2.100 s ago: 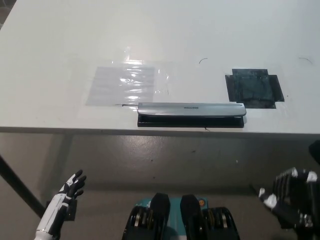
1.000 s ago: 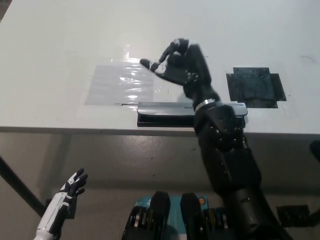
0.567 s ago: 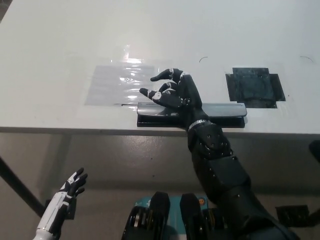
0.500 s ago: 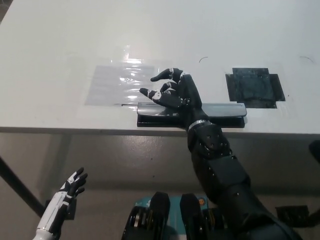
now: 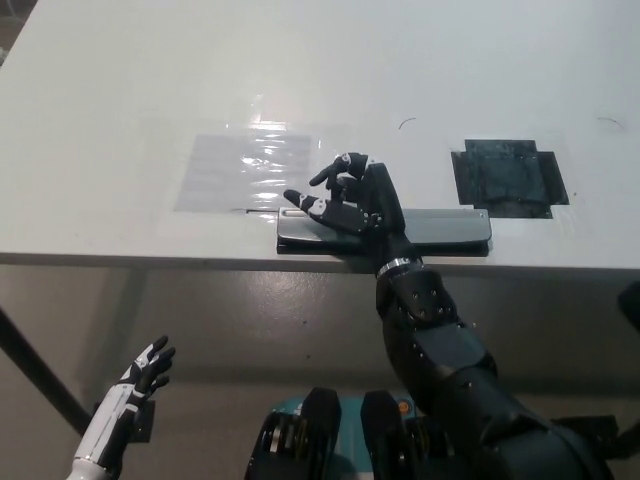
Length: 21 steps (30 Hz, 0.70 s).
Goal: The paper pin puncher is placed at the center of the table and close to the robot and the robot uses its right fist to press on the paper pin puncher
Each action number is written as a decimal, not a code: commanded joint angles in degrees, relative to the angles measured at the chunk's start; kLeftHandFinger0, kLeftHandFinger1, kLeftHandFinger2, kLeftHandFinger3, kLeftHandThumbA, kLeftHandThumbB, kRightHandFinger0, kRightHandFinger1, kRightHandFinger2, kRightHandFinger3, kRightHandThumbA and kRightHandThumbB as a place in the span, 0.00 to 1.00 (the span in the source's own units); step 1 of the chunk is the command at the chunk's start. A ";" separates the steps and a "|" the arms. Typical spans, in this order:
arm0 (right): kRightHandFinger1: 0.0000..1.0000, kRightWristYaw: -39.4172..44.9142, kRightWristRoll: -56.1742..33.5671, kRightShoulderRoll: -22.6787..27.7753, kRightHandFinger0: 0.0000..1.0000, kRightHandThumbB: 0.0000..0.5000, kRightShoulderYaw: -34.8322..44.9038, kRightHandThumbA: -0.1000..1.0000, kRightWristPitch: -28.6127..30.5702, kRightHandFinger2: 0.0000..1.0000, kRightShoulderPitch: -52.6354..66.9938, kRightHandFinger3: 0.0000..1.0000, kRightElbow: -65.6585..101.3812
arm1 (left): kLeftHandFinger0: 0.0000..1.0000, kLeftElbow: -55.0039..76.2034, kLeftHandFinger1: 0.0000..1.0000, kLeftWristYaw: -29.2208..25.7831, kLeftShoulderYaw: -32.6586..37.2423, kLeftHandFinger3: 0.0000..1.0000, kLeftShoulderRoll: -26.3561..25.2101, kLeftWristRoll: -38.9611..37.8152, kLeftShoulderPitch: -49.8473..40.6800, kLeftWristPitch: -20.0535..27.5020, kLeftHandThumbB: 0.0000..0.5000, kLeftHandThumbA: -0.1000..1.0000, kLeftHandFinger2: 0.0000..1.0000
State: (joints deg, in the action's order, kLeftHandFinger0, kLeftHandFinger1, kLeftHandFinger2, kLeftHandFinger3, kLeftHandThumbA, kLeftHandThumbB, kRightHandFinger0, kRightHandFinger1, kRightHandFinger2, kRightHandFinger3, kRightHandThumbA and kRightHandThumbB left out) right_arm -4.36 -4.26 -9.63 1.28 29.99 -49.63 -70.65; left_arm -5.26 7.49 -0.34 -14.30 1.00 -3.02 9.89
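We see our right hand [image 5: 352, 200] resting on the hole punch [image 5: 440, 227] near the tabletop [image 5: 120, 90] edge, fingers loosely curled, grasping nothing, hiding its left-middle part. Our left hand [image 5: 135, 392] hangs low, fingers spread.

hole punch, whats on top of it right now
The black right hand rests on the hole punch, left of its middle, fingers loosely curled rather than a tight fist. The lever beneath the hand is covered, so contact there can't be seen. The white left hand hangs below the table.

Lab-like test bench: bare white table [image 5: 120, 90] with taped patches [image 5: 508, 177].
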 commanded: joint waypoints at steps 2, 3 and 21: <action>0.13 -2.94 2.47 0.17 0.00 0.28 -1.57 1.00 -5.64 0.38 13.08 0.18 -10.32 | 1.00 1.49 1.00 1.25 0.11 1.00 -0.83 -0.75 0.22 2.22 0.35 1.00 1.00; 0.15 -3.06 2.41 -0.08 0.01 0.25 -1.48 1.00 -5.51 0.39 12.75 0.19 -10.00 | 1.00 1.44 1.00 1.06 0.03 1.00 -0.82 -0.58 0.08 2.27 0.36 1.00 1.00; 0.00 1.50 -8.00 3.48 0.00 0.32 2.25 1.00 -22.82 0.01 9.63 0.00 67.85 | 1.00 1.35 1.00 0.99 0.09 1.00 -0.74 -0.34 0.02 2.29 0.35 1.00 1.00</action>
State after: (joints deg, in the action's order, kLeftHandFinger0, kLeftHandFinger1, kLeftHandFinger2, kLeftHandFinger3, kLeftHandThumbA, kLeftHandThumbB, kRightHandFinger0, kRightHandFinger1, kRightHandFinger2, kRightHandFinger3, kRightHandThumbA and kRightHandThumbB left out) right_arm -3.83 -4.11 -8.81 2.70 26.74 -40.85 -45.23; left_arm -5.94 7.48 -0.33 -14.09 1.00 -3.53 9.83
